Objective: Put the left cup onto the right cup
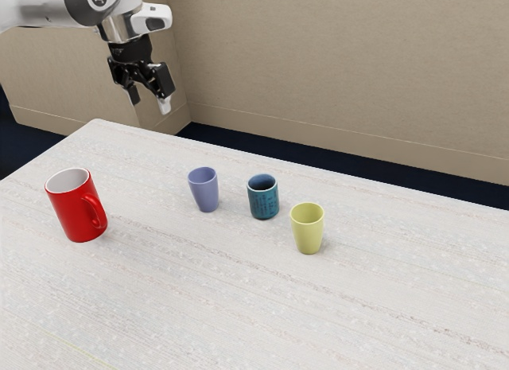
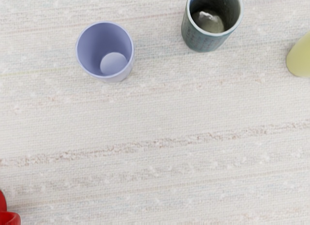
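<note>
Exterior view, Jon: where is the gripper (image 1: 149, 101)?

High at that view's upper left, Mara, in front of the tan wall (image 1: 334, 60) and well above the desk (image 1: 238, 306). Its two black fingers stand apart with nothing between them, so it has hold of nothing.

And the cups?

All four stand on the desk, far below the gripper. Three without handles run in a slanting row near the middle. A lavender cup (image 1: 203, 188) is at the exterior view's left end, a dark teal cup (image 1: 263, 196) is in the middle, and a yellow-green cup (image 1: 307, 227) is at the right end, nearest the camera. Each is mouth up, and none touches its neighbour.

The fourth?

A red mug (image 1: 75, 204) with a white inside and a handle, well apart from the row, toward the exterior view's left.

What does the wrist view give?

It looks straight down on the desk's pale grain. The lavender cup (image 2: 104, 52) shows its open mouth and round bottom, empty. Near it is the teal cup (image 2: 211, 21), with a pale patch inside that I cannot identify. Beyond the teal one is a cut-off sliver of the yellow-green cup (image 2: 300, 58). A scrap of the red mug (image 2: 6, 216) lies on the lavender cup's other side.

So nothing is stacked?

Nothing. The lavender cup stands on the desk by itself, and so does the yellow-green cup.
</note>
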Controlling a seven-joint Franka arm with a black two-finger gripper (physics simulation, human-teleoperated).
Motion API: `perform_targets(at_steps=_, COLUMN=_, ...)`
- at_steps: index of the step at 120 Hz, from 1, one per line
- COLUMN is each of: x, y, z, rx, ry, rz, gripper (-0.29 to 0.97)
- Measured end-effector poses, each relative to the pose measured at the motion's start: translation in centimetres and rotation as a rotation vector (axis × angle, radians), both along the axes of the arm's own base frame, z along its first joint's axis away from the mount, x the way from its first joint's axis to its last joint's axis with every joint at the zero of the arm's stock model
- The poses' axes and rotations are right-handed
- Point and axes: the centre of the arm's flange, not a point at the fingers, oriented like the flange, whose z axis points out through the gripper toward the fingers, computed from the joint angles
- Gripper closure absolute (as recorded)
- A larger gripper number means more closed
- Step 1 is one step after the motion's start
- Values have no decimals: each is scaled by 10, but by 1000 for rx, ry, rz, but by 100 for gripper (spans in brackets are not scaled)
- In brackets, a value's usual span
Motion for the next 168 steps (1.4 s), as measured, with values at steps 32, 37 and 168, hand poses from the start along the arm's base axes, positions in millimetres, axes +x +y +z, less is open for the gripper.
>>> perform_targets(at_steps=32, x=1, y=0, z=-2, rx=0, ry=4, rz=1, gripper=0)
perform_targets(at_steps=37, x=1, y=0, z=-2, rx=0, ry=5, rz=1, gripper=0)
perform_targets(at_steps=168, x=143, y=98, z=-202, rx=-29, ry=82, rz=181, gripper=0)
